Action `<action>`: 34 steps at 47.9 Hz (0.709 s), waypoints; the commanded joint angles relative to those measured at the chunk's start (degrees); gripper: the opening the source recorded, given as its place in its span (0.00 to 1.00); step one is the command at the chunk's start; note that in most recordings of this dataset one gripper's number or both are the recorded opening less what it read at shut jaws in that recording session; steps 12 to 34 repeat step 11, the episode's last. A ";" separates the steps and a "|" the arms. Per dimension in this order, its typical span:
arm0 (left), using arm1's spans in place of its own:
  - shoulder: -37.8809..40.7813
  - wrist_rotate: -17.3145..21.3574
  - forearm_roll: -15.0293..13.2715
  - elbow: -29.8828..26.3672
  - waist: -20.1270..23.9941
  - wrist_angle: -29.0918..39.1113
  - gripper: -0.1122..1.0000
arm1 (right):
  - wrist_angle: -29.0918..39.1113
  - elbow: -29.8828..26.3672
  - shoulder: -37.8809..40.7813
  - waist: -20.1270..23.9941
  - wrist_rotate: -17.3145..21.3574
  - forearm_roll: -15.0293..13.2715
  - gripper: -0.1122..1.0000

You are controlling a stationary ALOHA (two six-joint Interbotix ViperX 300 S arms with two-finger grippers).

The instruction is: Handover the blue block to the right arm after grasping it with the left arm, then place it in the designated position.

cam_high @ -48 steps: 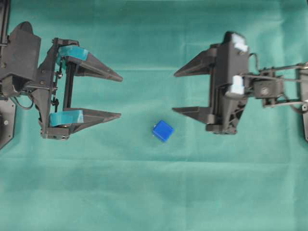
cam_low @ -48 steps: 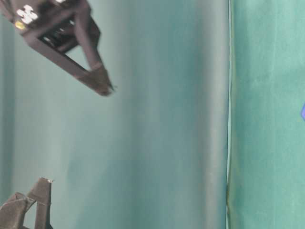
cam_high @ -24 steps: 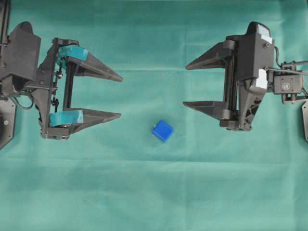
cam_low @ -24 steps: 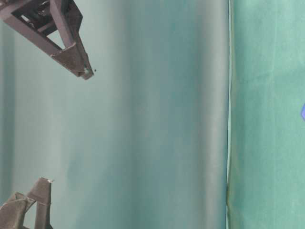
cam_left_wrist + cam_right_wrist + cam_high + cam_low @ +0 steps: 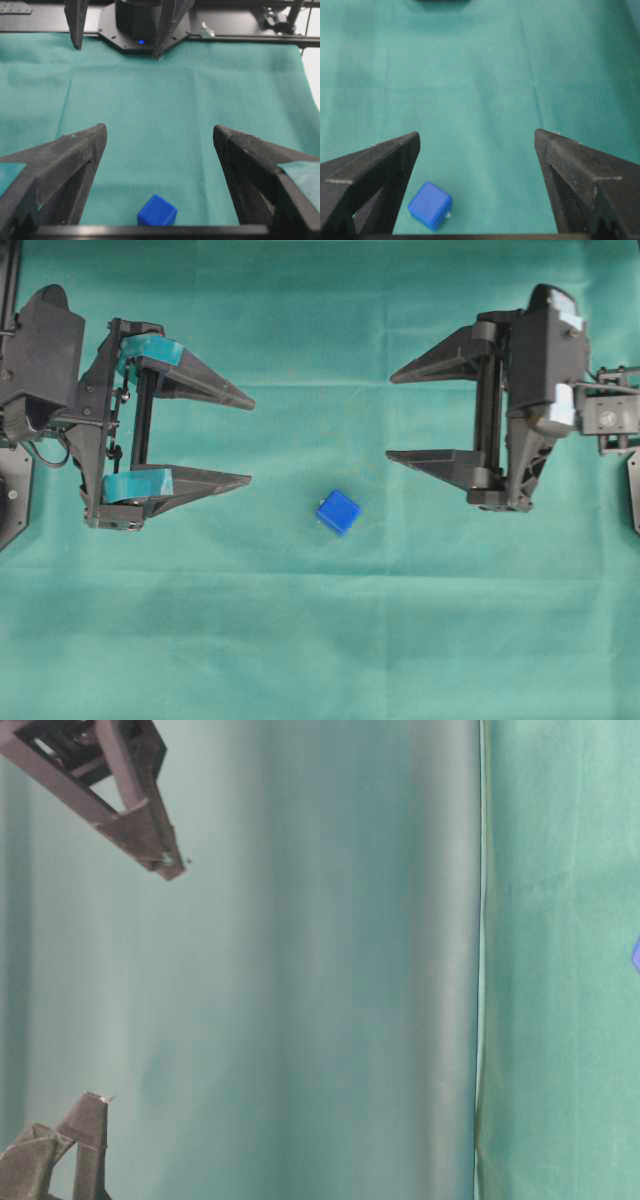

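Bright blue, with rounded edges and corners, the blue block (image 5: 338,511) is a small cube, far smaller than either claw. It lies alone on the green cloth (image 5: 320,640) that covers the desk, turned so its corners point along the cloth rather than its sides. In the overhead view it sits near the middle, slightly nearer the lower edge than both claws, touching neither. Any figure on its faces is too faint to make out.

The left claw (image 5: 250,439), its fingers banded with teal tape, stands wide apart and empty, pointing toward the middle. The right claw (image 5: 389,416), plain black with white labels on its body, is also spread wide and holds nothing; it faces the left one from well across the cloth.

From the left wrist the block (image 5: 157,211) shows low between the fingers, its base cut off by the claw's frame. From the right wrist the block (image 5: 430,205) lies beside the left-hand finger; a tiny white speck shows at its lower corner. The table-level view shows only a sliver of blue (image 5: 636,954) at its right edge.
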 commanded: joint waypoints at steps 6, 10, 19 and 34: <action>-0.26 -0.09 0.00 -1.14 -0.09 -0.26 1.00 | -3.43 1.05 -3.25 0.00 0.00 -2.02 0.91; -0.26 -0.09 0.09 -1.14 -0.18 -0.26 1.00 | -4.66 1.93 -4.04 0.00 0.00 -2.55 0.91; -0.26 -0.09 0.00 -1.14 -0.09 -0.35 1.00 | -4.92 2.20 -4.31 0.00 0.00 -2.72 0.91; -0.26 -0.09 0.00 -1.14 -0.09 -0.35 1.00 | -4.92 2.20 -4.31 0.00 0.00 -2.72 0.91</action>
